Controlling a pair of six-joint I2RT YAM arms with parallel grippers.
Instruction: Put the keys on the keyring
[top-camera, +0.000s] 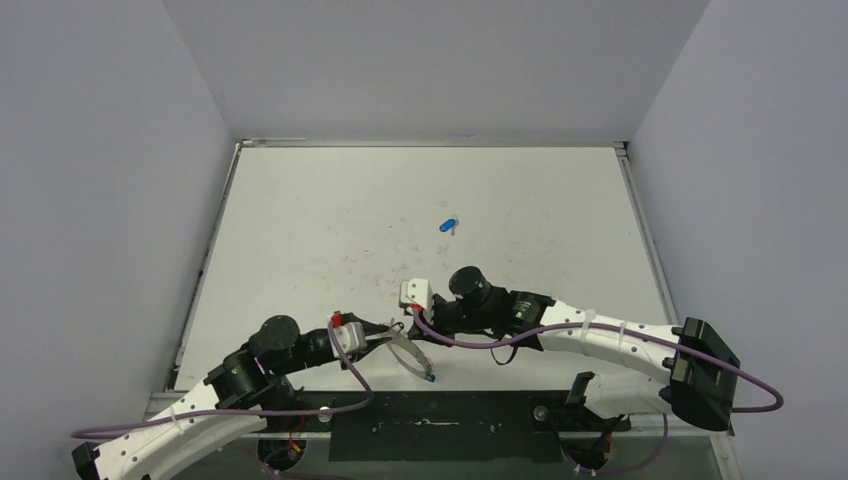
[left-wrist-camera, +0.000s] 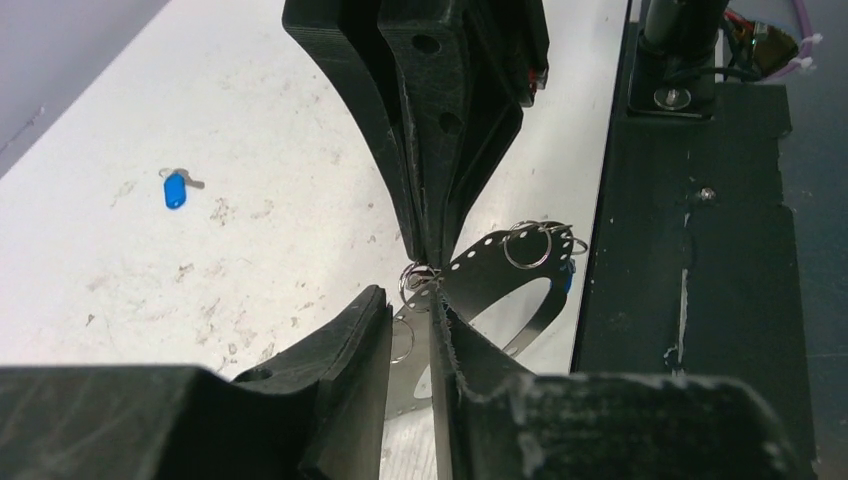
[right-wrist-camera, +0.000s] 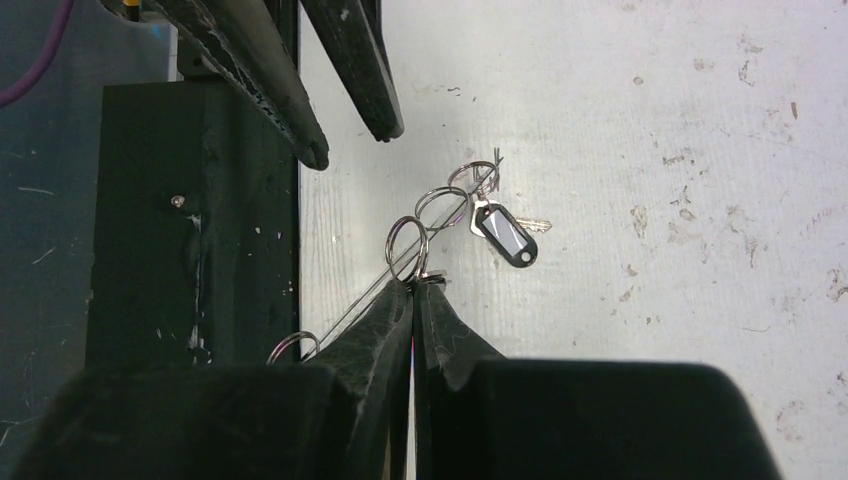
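1. The right fingers (right-wrist-camera: 413, 285) were clenched on the keyring (left-wrist-camera: 490, 265), pinching it at one of the small loops (right-wrist-camera: 408, 245) on its edge.
2. The left fingers (left-wrist-camera: 410, 305) stood slightly parted, and the keyring's metal strip was outside the empty gap between them.
3. The keyring hung between the two arms above the near edge of the desk (top-camera: 330, 220), just beside the black base plate (top-camera: 440, 425).
4. A black-capped key (right-wrist-camera: 505, 232) hung from a loop on the keyring, a little beyond the right fingers.
5. A small blue piece (left-wrist-camera: 565, 280) showed at the far end of the keyring; I could not tell whether it was a key.
6. A blue-capped key (top-camera: 447, 225) lay alone on the desk, well apart from both arms and the keyring.
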